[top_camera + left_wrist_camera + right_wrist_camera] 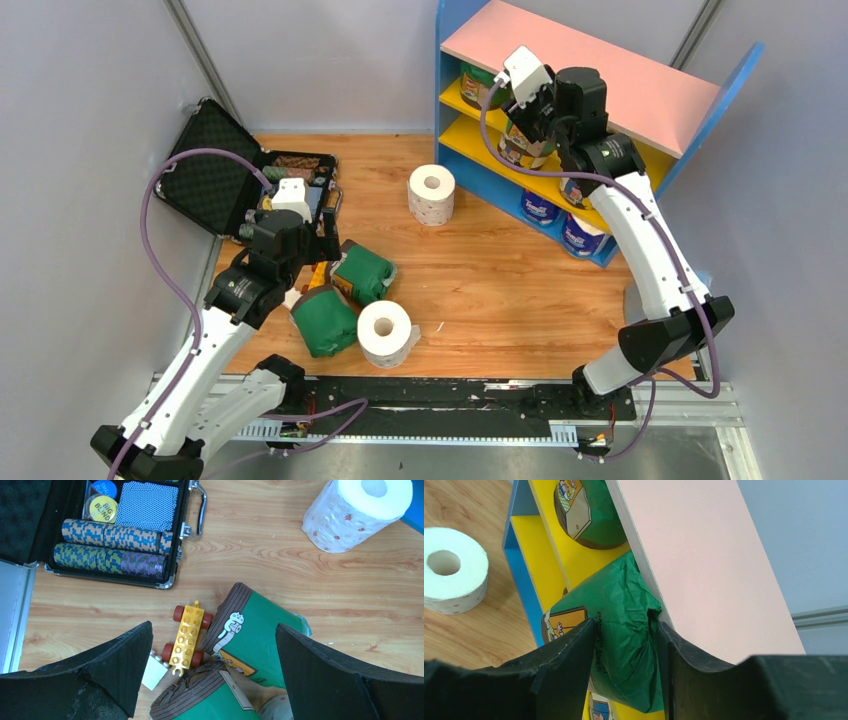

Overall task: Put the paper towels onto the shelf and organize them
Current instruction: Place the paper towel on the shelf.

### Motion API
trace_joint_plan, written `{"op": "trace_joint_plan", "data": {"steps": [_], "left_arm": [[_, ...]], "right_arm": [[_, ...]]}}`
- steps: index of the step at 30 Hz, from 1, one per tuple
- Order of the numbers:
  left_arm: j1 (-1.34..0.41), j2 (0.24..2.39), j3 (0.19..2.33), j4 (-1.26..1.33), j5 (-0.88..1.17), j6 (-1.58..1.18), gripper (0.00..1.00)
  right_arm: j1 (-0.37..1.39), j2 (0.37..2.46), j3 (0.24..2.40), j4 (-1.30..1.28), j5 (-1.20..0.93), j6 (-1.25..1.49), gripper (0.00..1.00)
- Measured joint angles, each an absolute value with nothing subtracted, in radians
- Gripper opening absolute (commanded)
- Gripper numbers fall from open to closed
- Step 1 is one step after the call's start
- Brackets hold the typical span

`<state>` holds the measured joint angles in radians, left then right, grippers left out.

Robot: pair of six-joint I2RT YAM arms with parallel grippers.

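My right gripper [626,624] is opening around a green-wrapped paper towel roll [624,595], its fingers pressed into the crumpled wrap on both sides. The roll sits at the front edge of the shelf's [600,70] upper yellow board, just under the pink top. A second green roll [594,515] stands on that board and two blue-and-white rolls [540,208] stand on the bottom level. My left gripper [212,626] hangs wide open above two green rolls [260,635] lying on the floor. Bare white rolls [432,194] [386,333] stand on the wood.
An open black case [215,170] of poker chips lies at the left by the wall. A yellow toy car [188,637] and a small white brick [154,672] lie against the green rolls under my left gripper. Grey walls close in on both sides.
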<state>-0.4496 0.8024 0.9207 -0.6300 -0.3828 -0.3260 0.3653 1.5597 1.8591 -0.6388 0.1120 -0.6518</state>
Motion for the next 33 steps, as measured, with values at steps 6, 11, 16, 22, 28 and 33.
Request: {"op": "trace_joint_plan", "data": {"steps": [6, 11, 16, 22, 28, 33], "left_arm": [[-0.450, 0.802, 0.921, -0.630, -0.383, -0.326, 1.00], [-0.450, 0.802, 0.921, -0.630, -0.383, -0.326, 1.00], [-0.450, 0.802, 0.921, -0.630, -0.383, -0.326, 1.00], [-0.450, 0.802, 0.921, -0.630, -0.383, -0.326, 1.00], [-0.450, 0.802, 0.921, -0.630, -0.383, -0.326, 1.00], [-0.450, 0.802, 0.921, -0.630, -0.383, -0.326, 1.00]], "right_arm": [[0.368, 1.513, 1.771, -0.562, 0.134, -0.638, 0.54], [0.380, 1.509, 1.740, -0.511, 0.169, -0.627, 0.55], [0.393, 1.493, 1.686, -0.439, 0.207, -0.621, 0.59], [0.406, 1.477, 1.627, -0.360, 0.237, -0.636, 0.63], [0.414, 1.473, 1.595, -0.313, 0.260, -0.658, 0.69], [0.427, 1.459, 1.564, -0.297, 0.269, -0.676, 0.86]]}}
